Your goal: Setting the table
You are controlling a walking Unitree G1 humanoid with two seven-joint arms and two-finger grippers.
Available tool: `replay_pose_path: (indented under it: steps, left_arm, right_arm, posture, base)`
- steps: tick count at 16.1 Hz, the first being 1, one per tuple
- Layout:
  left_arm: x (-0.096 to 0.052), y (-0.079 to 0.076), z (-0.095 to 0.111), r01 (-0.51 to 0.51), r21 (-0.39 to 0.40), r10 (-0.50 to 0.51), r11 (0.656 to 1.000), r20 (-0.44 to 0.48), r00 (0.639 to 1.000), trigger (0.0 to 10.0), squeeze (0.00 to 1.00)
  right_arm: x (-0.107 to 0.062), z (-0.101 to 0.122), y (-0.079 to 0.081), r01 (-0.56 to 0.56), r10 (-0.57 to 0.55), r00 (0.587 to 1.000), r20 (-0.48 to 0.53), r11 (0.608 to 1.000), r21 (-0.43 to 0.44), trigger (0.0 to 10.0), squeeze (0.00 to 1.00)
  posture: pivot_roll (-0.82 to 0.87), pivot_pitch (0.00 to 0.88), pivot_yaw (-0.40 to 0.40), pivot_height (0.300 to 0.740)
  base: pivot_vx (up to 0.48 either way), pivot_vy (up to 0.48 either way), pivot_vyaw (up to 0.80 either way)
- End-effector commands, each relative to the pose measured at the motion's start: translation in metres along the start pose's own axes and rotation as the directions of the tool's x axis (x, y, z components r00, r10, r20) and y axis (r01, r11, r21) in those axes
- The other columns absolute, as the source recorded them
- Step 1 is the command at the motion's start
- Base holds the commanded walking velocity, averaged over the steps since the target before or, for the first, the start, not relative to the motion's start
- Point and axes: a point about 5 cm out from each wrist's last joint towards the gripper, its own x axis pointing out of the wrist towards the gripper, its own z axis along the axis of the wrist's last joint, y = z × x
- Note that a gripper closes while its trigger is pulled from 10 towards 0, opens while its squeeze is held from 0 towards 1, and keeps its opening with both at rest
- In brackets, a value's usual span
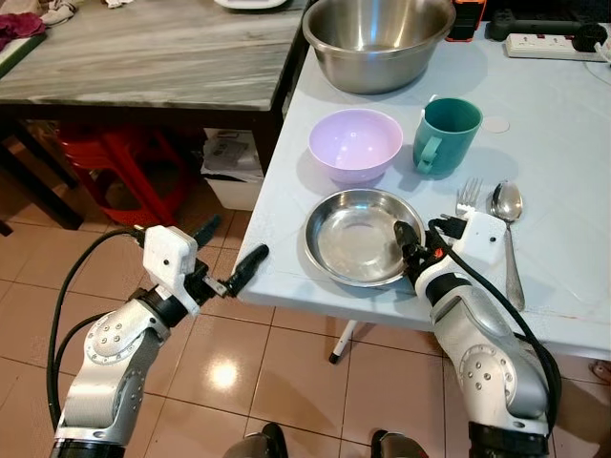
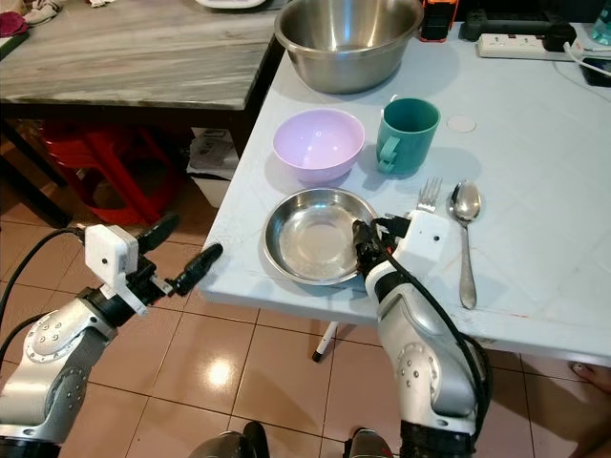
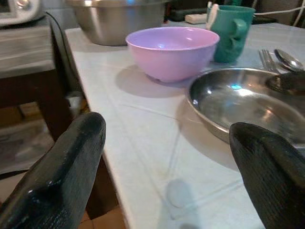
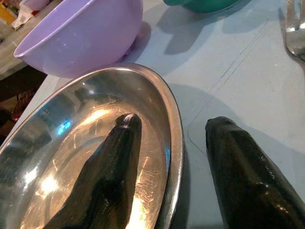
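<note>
**Right gripper straddling the rim of a steel plate at the bench edge**

A shallow round stainless-steel plate [image 1: 358, 236] sits at centre frame, near the front edge of a pale blue bench [image 1: 554, 162]. The right gripper [image 4: 171, 157], at lower centre-right, is spread, with one finger inside the plate and one outside, the rim between them, not yet clamped. The left gripper [image 1: 229, 258], at lower left, hangs released just off the bench edge.

To do this well, the fingers should probably close squarely on the rim, then move the plate gently so it does not slip or knock the lilac plastic bowl [image 1: 355, 143] just behind.

Plate, lilac bowl and large steel mixing bowl [image 1: 377, 38] at top centre look empty. The teal mug's [image 1: 445, 134] inside is hard to judge. A fork [image 1: 468, 196] and spoon [image 1: 508, 229] lie right of the plate.
</note>
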Motion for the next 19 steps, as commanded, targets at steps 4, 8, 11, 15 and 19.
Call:
replay_pose_path:
  steps: [4,8,11,15,19]
  left_arm:
    - [-0.005,-0.006,0.000,0.048,-0.013,-0.049,0.999,-0.020,0.999,10.0,0.00]
    - [-0.006,-0.008,-0.001,0.059,-0.019,-0.060,0.998,-0.025,0.998,10.0,0.00]
    - [-0.006,-0.010,-0.001,0.066,-0.026,-0.067,0.997,-0.031,0.997,10.0,0.00]
    - [-0.007,-0.012,-0.001,0.079,-0.030,-0.080,0.996,-0.032,0.996,10.0,0.00]
    - [-0.008,-0.015,-0.001,0.107,-0.035,-0.108,0.994,-0.039,0.993,10.0,0.00]
  right_arm:
    - [0.003,-0.005,0.014,-0.086,0.081,0.994,-0.077,0.994,-0.063,10.0,0.00]
    - [0.003,-0.006,0.015,-0.105,0.094,0.991,-0.097,0.989,-0.108,0.0,0.00]
    - [0.005,-0.005,0.012,-0.098,0.086,0.990,-0.115,0.989,-0.108,0.0,0.00]
    - [0.005,-0.008,0.006,-0.079,0.066,0.989,-0.134,0.993,-0.091,0.0,0.00]
    - [0.004,-0.010,0.003,-0.062,0.049,0.988,-0.148,0.994,-0.085,0.0,0.00]
  posture:
    - [-0.10,0.208,0.111,0.740]
    - [-0.10,0.211,0.107,0.740]
    - [-0.10,0.211,0.106,0.740]
    - [-0.10,0.208,0.106,0.740]
    - [-0.10,0.211,0.108,0.740]
  base:
    - [0.000,0.000,0.00]
    - [0.000,0.000,0.00]
    - [0.000,0.000,0.00]
    - [0.000,0.000,0.00]
    - [0.000,0.000,0.00]
